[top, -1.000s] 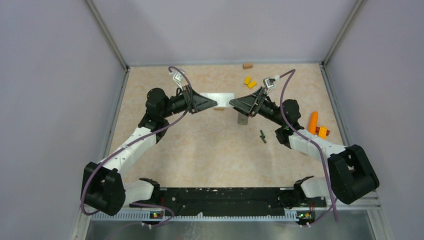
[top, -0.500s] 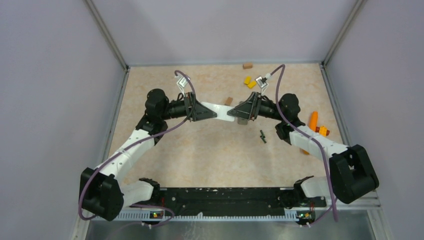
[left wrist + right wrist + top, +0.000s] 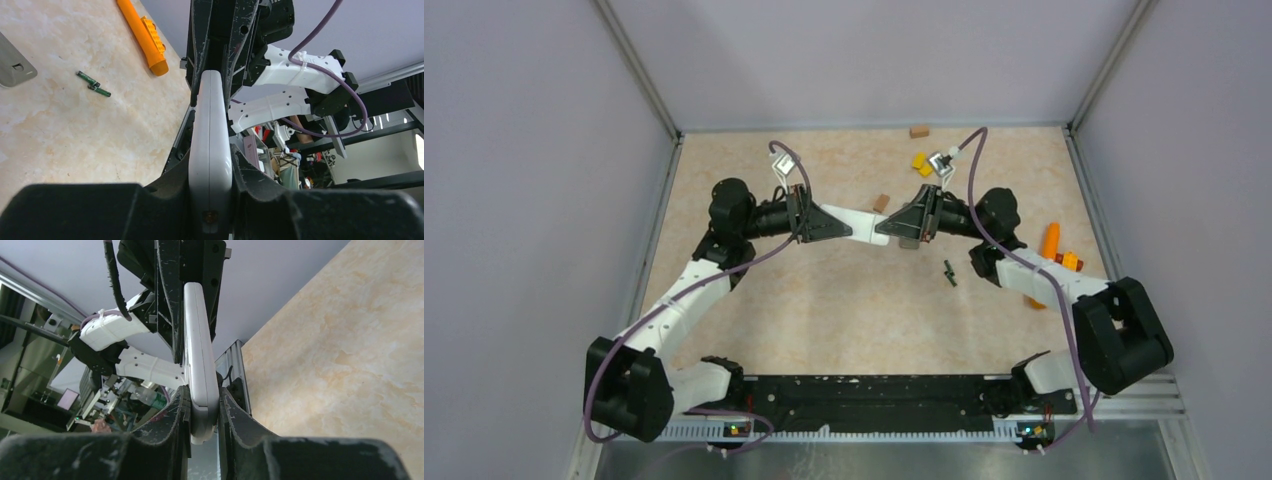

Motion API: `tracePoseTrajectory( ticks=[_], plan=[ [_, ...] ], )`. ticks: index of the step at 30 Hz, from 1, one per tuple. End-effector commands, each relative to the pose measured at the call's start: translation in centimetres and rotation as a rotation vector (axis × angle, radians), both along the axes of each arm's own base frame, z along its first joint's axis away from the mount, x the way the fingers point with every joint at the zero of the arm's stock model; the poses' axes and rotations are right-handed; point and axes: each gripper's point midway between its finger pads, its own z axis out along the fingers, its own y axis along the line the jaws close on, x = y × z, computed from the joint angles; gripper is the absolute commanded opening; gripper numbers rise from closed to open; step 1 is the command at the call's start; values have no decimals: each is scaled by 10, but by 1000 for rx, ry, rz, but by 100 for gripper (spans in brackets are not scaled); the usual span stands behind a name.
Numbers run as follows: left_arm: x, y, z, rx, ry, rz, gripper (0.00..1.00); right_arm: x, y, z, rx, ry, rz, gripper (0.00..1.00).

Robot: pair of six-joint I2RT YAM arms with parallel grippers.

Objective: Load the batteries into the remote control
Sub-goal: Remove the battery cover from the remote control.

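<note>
Batteries [image 3: 949,273] lie loose on the surface [image 3: 824,320], just beside the right arm. Beyond them, the right claw [image 3: 887,228] has just clamped onto the remote control [image 3: 861,224]; the left claw [image 3: 844,223] grips the other end. Both hold it now, so loading looks close.

White remote [image 3: 210,125] edge-on, clamped in left tool [image 3: 210,157], batteries [image 3: 93,84] lying on tabletop [image 3: 75,135] near orange bar [image 3: 142,35]
</note>
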Motion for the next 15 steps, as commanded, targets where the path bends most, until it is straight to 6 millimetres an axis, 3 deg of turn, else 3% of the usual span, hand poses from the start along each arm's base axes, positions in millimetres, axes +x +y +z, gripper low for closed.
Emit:
tracePoseTrajectory(
  ticks=[1, 3, 7, 10, 15],
  plan=[
    [-25, 11, 52, -99, -120, -54, 0, 2, 0, -5, -1, -81, 18, 12],
    [-26, 12, 53, -101, -125, -57, 0, 10, 2, -10, -23, -23, -14, 27],
    [-28, 14, 55, -88, -167, -47, 0, 26, 2, -16, -92, 80, -108, 44],
    [-26, 14, 56, -72, -178, -32, 0, 33, -1, -21, -147, 78, -163, 51],
    [-21, 13, 53, -61, -165, -31, 0, 29, 1, -8, -99, 73, -129, 55]
  ],
)
